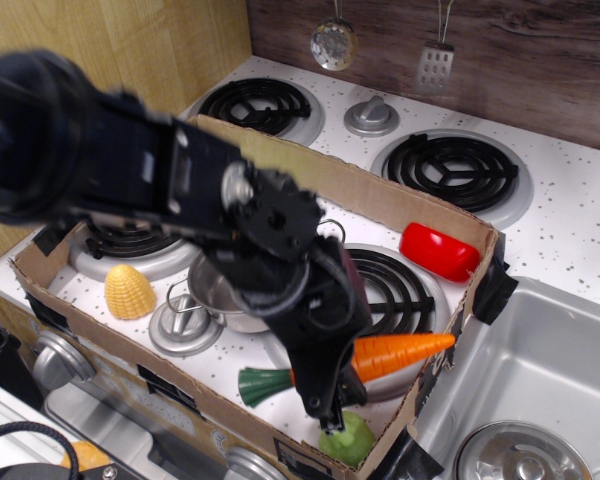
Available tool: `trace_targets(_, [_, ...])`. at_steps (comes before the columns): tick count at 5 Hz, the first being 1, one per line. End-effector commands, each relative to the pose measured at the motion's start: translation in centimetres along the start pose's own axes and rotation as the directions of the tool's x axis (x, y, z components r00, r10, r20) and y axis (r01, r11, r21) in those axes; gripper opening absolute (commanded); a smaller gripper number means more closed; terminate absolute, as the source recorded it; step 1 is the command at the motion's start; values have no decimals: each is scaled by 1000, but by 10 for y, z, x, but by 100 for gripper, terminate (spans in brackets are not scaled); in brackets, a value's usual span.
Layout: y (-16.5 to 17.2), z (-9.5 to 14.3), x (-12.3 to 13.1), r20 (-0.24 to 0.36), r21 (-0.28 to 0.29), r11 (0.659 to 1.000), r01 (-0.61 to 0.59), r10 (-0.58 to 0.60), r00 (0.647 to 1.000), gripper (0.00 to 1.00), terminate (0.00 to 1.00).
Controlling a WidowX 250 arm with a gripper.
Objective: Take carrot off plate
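My gripper (pixel 325 385) is shut on the carrot (pixel 395 353), gripping it near its stem end. The bright-orange carrot lies level, its tip pointing right toward the box's right wall and its dark green stem (pixel 265 385) sticking out to the left. It hangs low over the front right of the cardboard box, above the front edge of the large burner (pixel 395 295). The light-green plate is hidden behind my arm.
A steel pot (pixel 220 295) sits mid-box, mostly behind my arm. A yellow corn cob (pixel 130 292) lies at front left, a red pepper (pixel 438 250) at right, a green toy (pixel 348 440) at the front wall. The cardboard box wall (pixel 435 370) is close on the right. A sink (pixel 540 380) is at right.
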State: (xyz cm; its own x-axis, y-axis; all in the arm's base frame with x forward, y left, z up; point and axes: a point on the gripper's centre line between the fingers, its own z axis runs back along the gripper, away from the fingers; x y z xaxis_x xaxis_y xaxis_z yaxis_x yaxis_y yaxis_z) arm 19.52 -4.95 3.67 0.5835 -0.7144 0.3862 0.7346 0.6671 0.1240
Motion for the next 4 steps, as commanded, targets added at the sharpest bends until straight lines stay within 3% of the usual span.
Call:
trace_targets(1, [20, -14, 23, 10, 1, 998, 56, -56, 998, 0, 0])
trace_targets(2, [23, -6, 31, -16, 38, 996, 83, -82, 997, 0, 0])
trace_targets(3, [20, -2, 37, -30, 54, 995, 79, -77, 997, 100, 0])
trace_targets(4, [17, 9, 45, -64, 70, 996, 55, -51, 997, 100, 100])
